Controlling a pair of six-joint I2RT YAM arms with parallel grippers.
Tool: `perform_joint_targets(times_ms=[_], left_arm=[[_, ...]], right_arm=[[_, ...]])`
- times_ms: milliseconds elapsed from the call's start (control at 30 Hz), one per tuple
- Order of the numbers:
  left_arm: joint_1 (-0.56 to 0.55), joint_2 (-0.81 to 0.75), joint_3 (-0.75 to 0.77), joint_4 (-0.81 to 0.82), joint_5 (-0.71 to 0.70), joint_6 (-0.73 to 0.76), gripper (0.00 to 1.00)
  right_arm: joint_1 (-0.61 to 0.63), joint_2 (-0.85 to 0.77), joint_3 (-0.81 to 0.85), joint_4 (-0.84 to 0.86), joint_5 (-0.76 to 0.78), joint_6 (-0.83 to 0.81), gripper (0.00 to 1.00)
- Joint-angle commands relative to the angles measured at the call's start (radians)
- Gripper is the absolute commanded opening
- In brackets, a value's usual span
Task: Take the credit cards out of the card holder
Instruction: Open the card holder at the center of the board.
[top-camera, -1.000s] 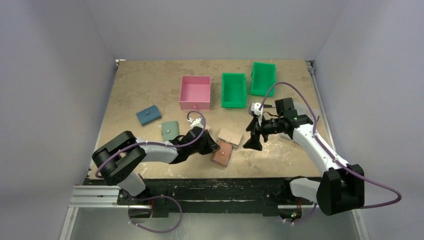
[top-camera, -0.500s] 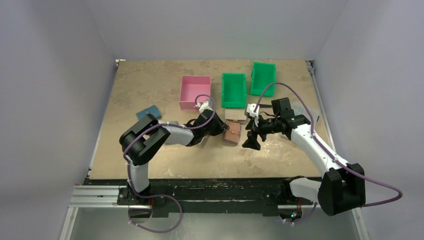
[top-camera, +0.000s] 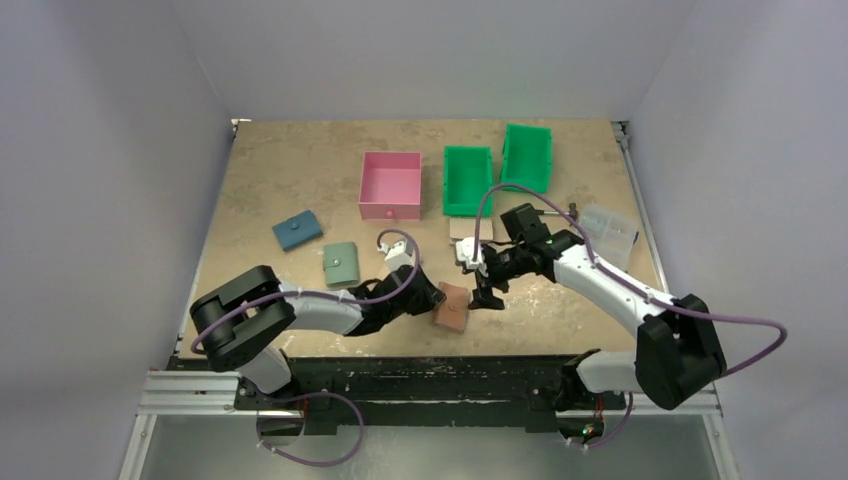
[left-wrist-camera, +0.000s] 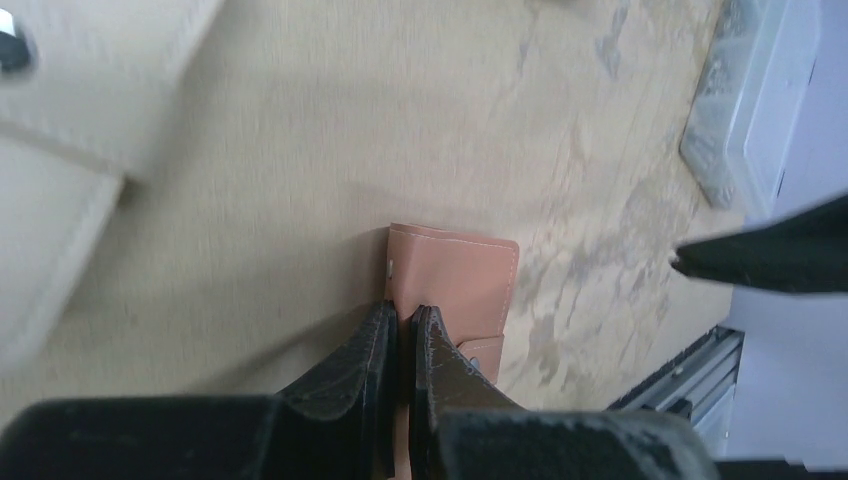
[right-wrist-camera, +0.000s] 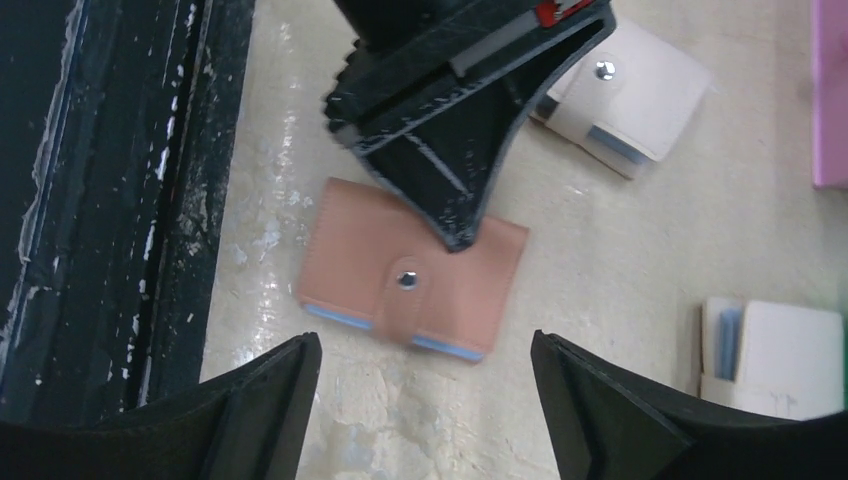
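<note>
L arm lies low, stretched rightward over the desk (top-camera: 290, 170), forearm nearly flat. I see the L end effector (left-wrist-camera: 402, 312) clenched on one edge of the card holder (left-wrist-camera: 455, 275), leather pinched btw the fingers. Holder sits flat near the desk's front edge, approx centre, snap fastened, blue lining peeking at one side. R arm reaches in leftward, wrist bent down. R end effector (right-wrist-camera: 425, 342) is released, jaws wide, hovering over the holder; can't tell if touching. Beige wallet (right-wrist-camera: 640, 90) lies just beyond.
</note>
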Motion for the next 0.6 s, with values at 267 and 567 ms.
perform_joint_targets(times_ms=[267, 567], left_arm=[[-0.137, -0.096, -0.135, -0.082, -0.204, -0.129, 0.0], [-0.162, -0.111, -0.183, -0.022, -0.266, -0.218, 0.0]], right_arm=[[0.172, 0.103, -0.02, 0.085, 0.067, -0.112, 0.58], [0.215, 0.147, -0.012, 0.095, 0.125, -0.063, 0.46]])
